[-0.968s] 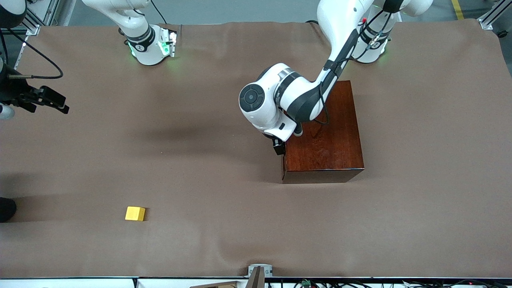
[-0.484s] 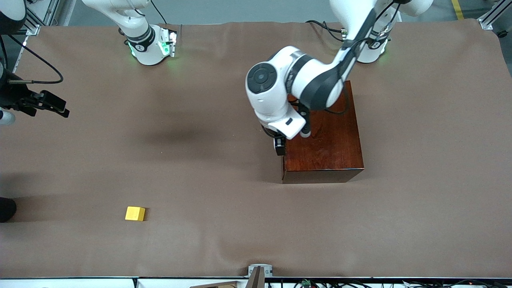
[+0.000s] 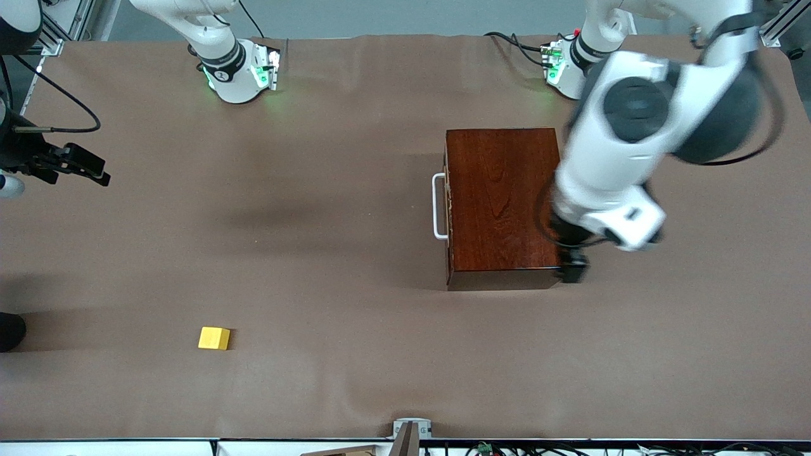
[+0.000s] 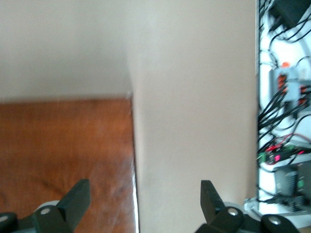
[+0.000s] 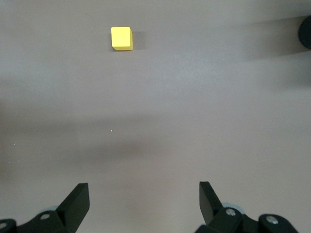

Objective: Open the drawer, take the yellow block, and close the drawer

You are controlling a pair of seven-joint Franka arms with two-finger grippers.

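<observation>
The dark reddish-brown box (image 3: 504,202) stands toward the left arm's end of the table. Its drawer is pushed in, and only the white handle (image 3: 437,206) shows, facing the right arm's end. My left gripper (image 3: 573,271) hangs open over the box's corner at the left arm's end. In the left wrist view the left gripper (image 4: 143,196) straddles the edge of the box top (image 4: 63,155) with nothing held. The yellow block (image 3: 214,338) lies on the cloth, nearer the front camera, toward the right arm's end. My right gripper (image 3: 79,163) waits open above the cloth; in the right wrist view the right gripper (image 5: 144,196) holds nothing, and the yellow block (image 5: 121,38) lies well ahead of it.
Brown cloth (image 3: 329,209) covers the whole table. A metal clamp (image 3: 412,430) sits at the table's front edge. Cables and electronics (image 4: 284,121) run along the table's edge in the left wrist view. A dark object (image 3: 9,330) shows at the right arm's end.
The left arm has swung from the handle side of the box, up and across its top, to the side at the left arm's end, uncovering the handle. The right arm and the block have not moved.
</observation>
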